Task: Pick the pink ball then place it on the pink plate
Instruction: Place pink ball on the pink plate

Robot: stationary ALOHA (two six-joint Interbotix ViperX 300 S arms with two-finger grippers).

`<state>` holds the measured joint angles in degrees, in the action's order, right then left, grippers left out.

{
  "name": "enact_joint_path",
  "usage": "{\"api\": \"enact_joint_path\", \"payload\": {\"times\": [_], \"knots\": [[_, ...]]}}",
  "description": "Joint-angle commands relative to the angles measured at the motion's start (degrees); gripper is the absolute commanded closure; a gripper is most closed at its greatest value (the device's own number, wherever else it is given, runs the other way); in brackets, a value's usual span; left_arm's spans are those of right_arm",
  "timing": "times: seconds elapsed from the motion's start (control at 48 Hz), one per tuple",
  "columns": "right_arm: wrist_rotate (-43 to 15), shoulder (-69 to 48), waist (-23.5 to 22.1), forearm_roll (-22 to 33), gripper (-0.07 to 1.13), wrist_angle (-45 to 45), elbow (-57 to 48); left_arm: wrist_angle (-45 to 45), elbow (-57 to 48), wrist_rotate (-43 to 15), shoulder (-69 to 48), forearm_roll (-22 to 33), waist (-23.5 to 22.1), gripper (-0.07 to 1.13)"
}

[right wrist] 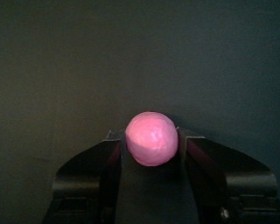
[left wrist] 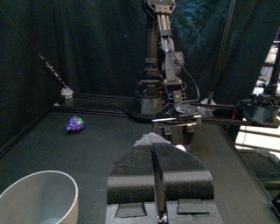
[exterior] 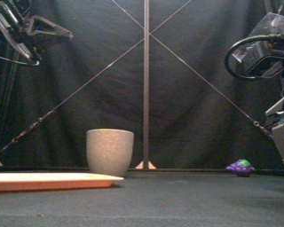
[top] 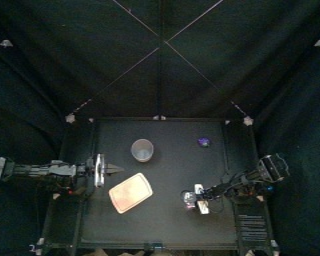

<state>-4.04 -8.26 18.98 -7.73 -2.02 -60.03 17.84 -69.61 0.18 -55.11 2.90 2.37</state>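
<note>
Pink plate (top: 129, 192) lies flat on the tabletop (top: 176, 225), left of centre. Grey cup (top: 145, 150) stands just behind it. Purple toy (top: 204, 141) sits back right. Left hand (top: 101, 173) is near the plate's left edge; right hand (top: 192, 200) is to its right.

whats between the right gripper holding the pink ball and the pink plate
nothing: the top view shows only bare table between the right gripper, closed on the pink ball, and the pink plate

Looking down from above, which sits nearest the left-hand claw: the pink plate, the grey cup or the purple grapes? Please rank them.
1. Pink plate, right beside the left gripper, toward the front.
2. Grey cup, mid-table, farther back.
3. Purple grapes, back right.
</note>
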Motion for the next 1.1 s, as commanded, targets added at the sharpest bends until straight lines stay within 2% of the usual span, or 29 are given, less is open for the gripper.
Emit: {"api": "enact_joint_path", "payload": {"times": [0.021,0.188,0.354,0.562,0.875,1.104], "knots": [[-0.09,-0.62,0.09,0.09,0.42,0.00,1.58,0.53,0.79,-0.09,0.18,0.09,0.26,1.01],[0.62,0.35,-1.14,2.11,0.44,0.18,8.00,0.53,0.79,-0.18,0.18,0.09,0.35,1.01],[0.26,4.83,-6.68,7.65,0.44,0.70,18.72,0.70,0.79,-0.18,0.18,0.09,0.88,1.01],[0.09,17.31,-12.13,13.18,0.44,5.10,34.19,0.70,0.88,-0.44,0.18,0.09,1.41,1.01],[-0.26,34.28,-16.96,13.54,0.44,4.75,52.47,0.35,0.00,-0.44,0.18,0.09,1.85,1.01],[-1.67,39.81,-17.23,11.60,0.41,0.35,60.12,0.35,-0.79,-0.44,0.09,-0.09,1.93,1.01]]}}
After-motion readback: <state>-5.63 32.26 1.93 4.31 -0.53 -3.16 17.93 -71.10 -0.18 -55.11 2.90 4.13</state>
